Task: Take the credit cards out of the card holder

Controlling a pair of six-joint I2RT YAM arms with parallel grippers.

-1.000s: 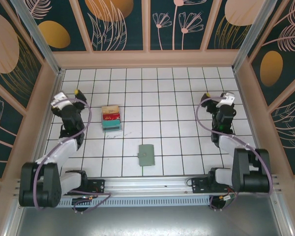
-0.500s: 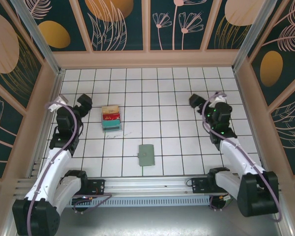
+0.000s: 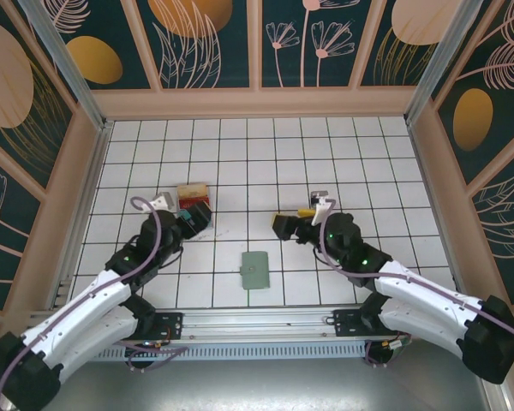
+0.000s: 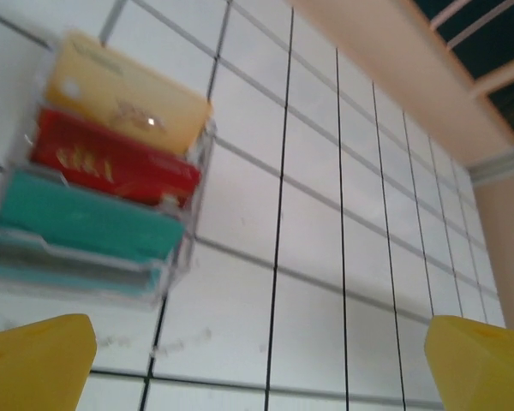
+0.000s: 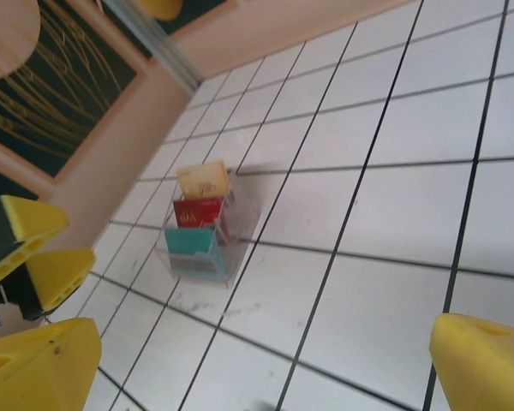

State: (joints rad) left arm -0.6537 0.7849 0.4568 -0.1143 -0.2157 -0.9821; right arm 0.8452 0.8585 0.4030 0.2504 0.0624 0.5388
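Card holder lay folded shut & flat on the tiled table, near the front edge, roughly btwn the two arms. Credit cards were prob. tucked inside; none could be made out. L gripper hung w/ jaws spread wide, empty, at the near end of the clear rack of tan, red & teal cards, which isn't the target. R gripper also stood wide & empty, just up-right of the holder, apart from it.

Step in hand, by my read: the approach. To do it well, steer L toward the holder & away from the rack. One gripper should pin a leaf flat at its edge while the other lifts the free leaf so the pockets show. Soft material will prob. flop, so go low & slow, and grip each card by its exposed edge only.
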